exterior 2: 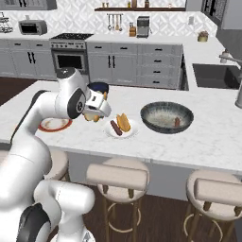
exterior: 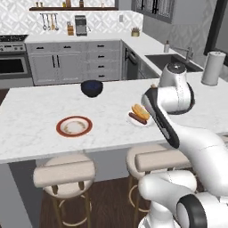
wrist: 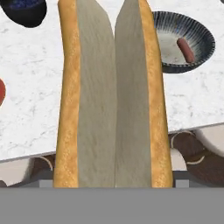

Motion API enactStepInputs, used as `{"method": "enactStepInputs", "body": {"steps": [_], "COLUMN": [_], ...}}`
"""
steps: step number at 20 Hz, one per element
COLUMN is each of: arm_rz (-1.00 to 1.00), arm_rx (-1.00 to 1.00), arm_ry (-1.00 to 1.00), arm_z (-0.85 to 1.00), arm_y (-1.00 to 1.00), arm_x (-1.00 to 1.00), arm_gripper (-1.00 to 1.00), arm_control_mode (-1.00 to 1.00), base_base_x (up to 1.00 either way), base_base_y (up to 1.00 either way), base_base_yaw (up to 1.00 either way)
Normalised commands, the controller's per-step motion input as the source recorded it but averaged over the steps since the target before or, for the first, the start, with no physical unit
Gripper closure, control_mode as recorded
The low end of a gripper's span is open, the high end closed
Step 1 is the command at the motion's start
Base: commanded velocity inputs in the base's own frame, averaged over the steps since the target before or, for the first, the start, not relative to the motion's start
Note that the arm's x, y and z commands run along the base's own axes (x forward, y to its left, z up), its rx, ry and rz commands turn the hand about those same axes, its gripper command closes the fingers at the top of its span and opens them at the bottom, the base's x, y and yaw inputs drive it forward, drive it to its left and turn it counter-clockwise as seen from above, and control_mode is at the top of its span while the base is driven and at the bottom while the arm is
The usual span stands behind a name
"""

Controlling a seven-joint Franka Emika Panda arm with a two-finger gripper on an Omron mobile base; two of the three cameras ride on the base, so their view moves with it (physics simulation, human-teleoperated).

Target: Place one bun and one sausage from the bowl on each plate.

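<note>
tool (exterior 2: 94, 116): up over the worktop, between the red plate and the white plate. It's grasping a bun, jaws wide round it.
held bun (wrist: 113, 94): split down the middle, pale grey inside, golden crust on both long edges. Very close to the hand cam, runs top to bottom of that view. In right base view just a bit of it shows under the hand.
bowl (exterior 2: 167, 117): wide, dark grey, speckled inside. Sits on the worktop to the right of the white plate, near it but apart.
sausage in bowl (exterior 2: 177, 122): one, lying near the bowl's right side. Also seen in hand view, top right.
white plate (exterior 2: 121, 131): on the worktop, near the front edge. Has 1 bun and 1 sausage on it.
bun on plate (exterior 2: 124, 122): lies side by side w/ the plate's sausage, touching or nearly so.
sausage on plate (exterior 2: 116, 127): dark red, on the plate's left part in right base view.
red plate (exterior: 74, 126): red-orange rim, cream middle. Left of the white plate, well apart. No food on it.
blue bowl (exterior: 92, 88): small, deep, dark. At the far side of the worktop, behind both plates.
worktop (exterior: 31, 111): white marble look. Stools tucked under its front edge.
</note>
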Motion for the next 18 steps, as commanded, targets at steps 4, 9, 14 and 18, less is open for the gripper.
{"method": "enactStepInputs", "body": {"steps": [4,9,14,18], "arm_rz": [0.0,0.0,-0.04,0.0], "arm_rx": [0.0,0.0,0.04,0.16], "arm_ry": [0.0,0.0,0.05,0.23], "arm_z": [0.0,0.0,-0.22,-0.73], "arm_y": [0.0,0.0,0.93,0.07], "arm_x": [0.0,0.0,0.73,0.8], "arm_gripper": [1.0,1.0,1.0,1.0], "arm_control_mode": [1.0,1.0,-1.0,-1.0], "base_base_x": [0.12,0.29,0.0,0.0], "base_base_y": [1.0,1.0,0.0,0.0], "base_base_yaw": [-0.04,-0.05,0.0,0.0]}}
